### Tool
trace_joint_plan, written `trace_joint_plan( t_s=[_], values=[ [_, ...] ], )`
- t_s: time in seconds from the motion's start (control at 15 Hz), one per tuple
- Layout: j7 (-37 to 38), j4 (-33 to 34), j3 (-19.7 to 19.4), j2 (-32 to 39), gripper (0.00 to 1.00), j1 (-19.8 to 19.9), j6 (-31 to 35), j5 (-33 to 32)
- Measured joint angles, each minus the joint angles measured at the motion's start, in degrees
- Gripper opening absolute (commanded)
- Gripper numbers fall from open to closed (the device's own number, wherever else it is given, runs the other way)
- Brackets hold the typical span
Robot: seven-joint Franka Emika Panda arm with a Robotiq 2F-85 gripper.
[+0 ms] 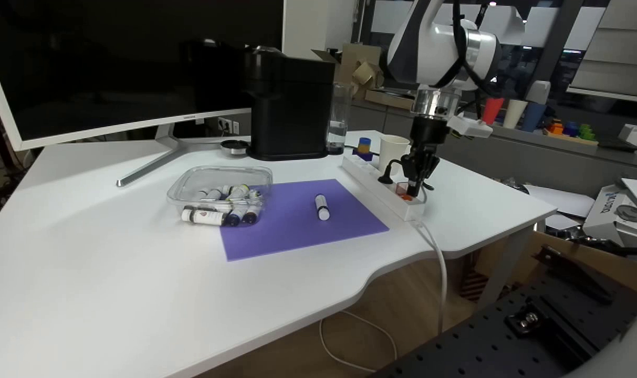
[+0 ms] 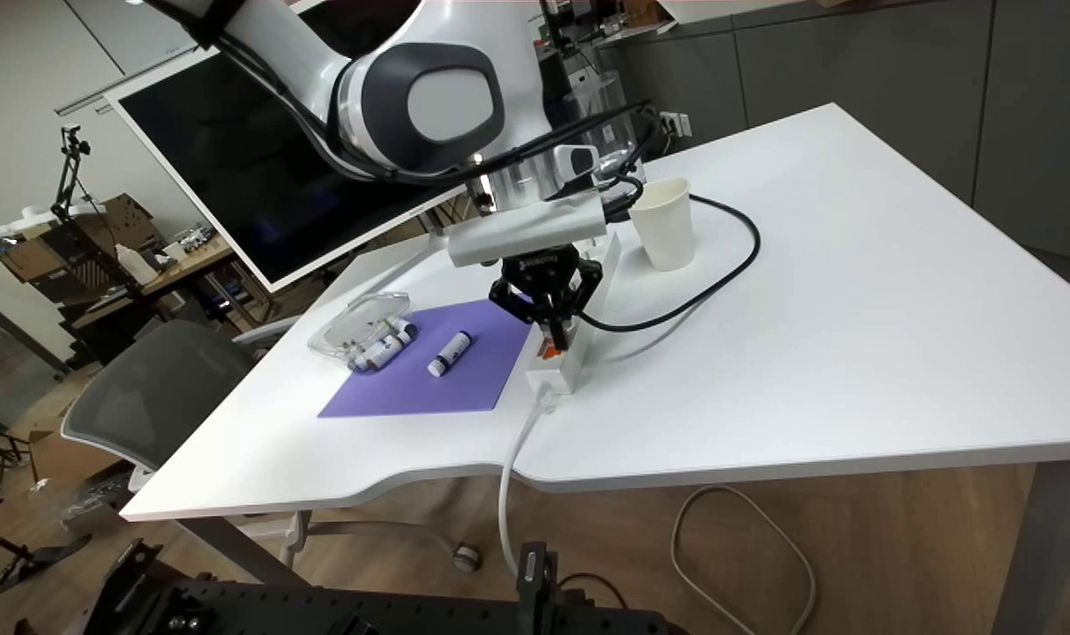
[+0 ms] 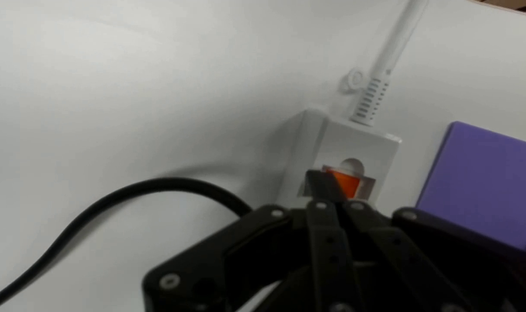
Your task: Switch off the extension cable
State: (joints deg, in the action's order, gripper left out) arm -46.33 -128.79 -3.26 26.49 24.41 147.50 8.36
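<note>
The extension cable's white strip (image 1: 369, 182) lies on the table; its front end shows in an exterior view (image 2: 554, 381) and in the wrist view (image 3: 358, 141). Its orange-red switch (image 3: 347, 183) sits in a recess near the cord end and shows in both exterior views (image 1: 404, 196) (image 2: 549, 351). The white cord (image 1: 442, 273) hangs over the table edge. My gripper (image 3: 328, 186) is shut and holds nothing. It points down at the switch, and its fingertips cover the left part of it in the wrist view. I cannot tell whether they touch it.
A black plug (image 1: 385, 178) stands in the strip; its black cord (image 2: 736, 269) curves across the table. A white cup (image 2: 665, 225) stands beside the strip. A purple sheet (image 1: 276, 239) carries a small white cylinder (image 1: 322, 207); a clear tub (image 1: 189, 184) overlaps it. A black machine (image 1: 292, 105) stands behind.
</note>
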Motion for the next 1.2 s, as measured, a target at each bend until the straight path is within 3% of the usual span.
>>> trace_joint_plan(
  t_s=[0.27,0.47,0.8,1.2],
  values=[
    [0.1,-2.88,0.08,-0.6,0.0,-0.41,7.3,-0.22],
    [0.15,-4.43,1.72,-1.14,0.0,0.25,10.23,3.01],
    [2.26,-5.41,4.44,-2.49,0.0,0.75,11.83,8.39],
    [12.32,-6.01,2.36,-4.26,0.0,-2.06,11.52,7.1]
  ],
)
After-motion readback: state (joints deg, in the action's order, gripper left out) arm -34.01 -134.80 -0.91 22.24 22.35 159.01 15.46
